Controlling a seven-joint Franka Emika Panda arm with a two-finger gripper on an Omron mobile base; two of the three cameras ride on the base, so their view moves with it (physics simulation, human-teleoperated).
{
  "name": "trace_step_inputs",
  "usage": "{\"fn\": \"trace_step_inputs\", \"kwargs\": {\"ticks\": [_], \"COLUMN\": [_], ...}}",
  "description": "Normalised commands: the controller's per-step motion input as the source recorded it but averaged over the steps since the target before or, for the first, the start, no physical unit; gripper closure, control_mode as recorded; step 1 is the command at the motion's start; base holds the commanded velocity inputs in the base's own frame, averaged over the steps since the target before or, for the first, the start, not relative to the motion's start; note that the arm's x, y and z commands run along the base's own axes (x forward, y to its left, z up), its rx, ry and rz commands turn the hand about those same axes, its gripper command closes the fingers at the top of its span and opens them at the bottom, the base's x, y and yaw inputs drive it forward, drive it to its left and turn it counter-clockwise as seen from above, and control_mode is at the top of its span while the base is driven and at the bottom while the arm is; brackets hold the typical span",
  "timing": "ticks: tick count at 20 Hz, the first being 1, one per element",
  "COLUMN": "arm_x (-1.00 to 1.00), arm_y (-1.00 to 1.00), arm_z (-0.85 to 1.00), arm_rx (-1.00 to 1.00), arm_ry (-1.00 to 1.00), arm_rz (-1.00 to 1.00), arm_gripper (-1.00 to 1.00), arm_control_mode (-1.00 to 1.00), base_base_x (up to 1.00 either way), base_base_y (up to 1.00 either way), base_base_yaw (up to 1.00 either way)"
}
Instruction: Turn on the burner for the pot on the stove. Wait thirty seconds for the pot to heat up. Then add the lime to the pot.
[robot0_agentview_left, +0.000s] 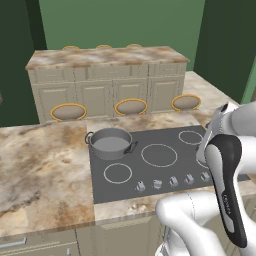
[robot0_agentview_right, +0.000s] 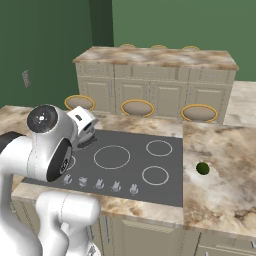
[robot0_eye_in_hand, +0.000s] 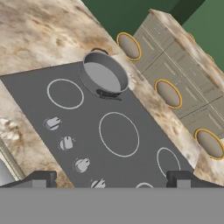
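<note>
The pot (robot0_agentview_left: 110, 142) stands on the stove (robot0_agentview_left: 165, 172) at the rear burner farthest from the arm, covering that ring, its two dark handles pointing out along a diagonal; its interior appears empty. The stove is set in the marbled desk (robot0_agentview_left: 45, 165), and a row of small silver knobs (robot0_agentview_left: 172, 182) runs along the stove's near edge, between the ring markings and the arm's base. The hand (robot0_eye_in_hand: 112, 179) hovers above the stove over the end opposite the pot, its two fingertips (robot0_eye_in_hand: 41, 178) spread wide with nothing between them. In the hand view the knob row lies just ahead of the fingertips and below them, while the pot sits well beyond, past the large centre ring (robot0_eye_in_hand: 119, 134). The lime (robot0_agentview_right: 202, 168) rests on the desk beside the stove, on the side away from the pot and well apart from it. The first step, turning on the pot's burner, appears not yet begun, so the deciding relation is hand to knob row: the knobs are near the hand and low, and which knob governs the pot's ring cannot be read from these views.
</note>
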Motion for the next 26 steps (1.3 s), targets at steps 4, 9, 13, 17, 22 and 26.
{"fn": "trace_step_inputs", "kwargs": {"ticks": [4,9,13,17,22,26], "arm_x": [0.00,0.00,0.00,0.00,0.00,0.00], "arm_y": [0.00,0.00,0.00,0.00,0.00,0.00], "arm_z": [0.00,0.00,0.00,0.00,0.00,0.00], "arm_rx": [0.00,0.00,0.00,0.00,0.00,0.00], "arm_ry": [0.00,0.00,0.00,0.00,0.00,0.00], "arm_rz": [0.00,0.00,0.00,0.00,0.00,0.00], "arm_gripper": [-1.00,-1.00,-1.00,-1.00,-1.00,-1.00], "arm_control_mode": [-1.00,-1.00,-1.00,-1.00,-1.00,-1.00], "base_base_x": [0.00,0.00,0.00,0.00,0.00,0.00], "base_base_y": [0.00,0.00,0.00,0.00,0.00,0.00], "base_base_yaw": [0.00,0.00,0.00,0.00,0.00,0.00]}}
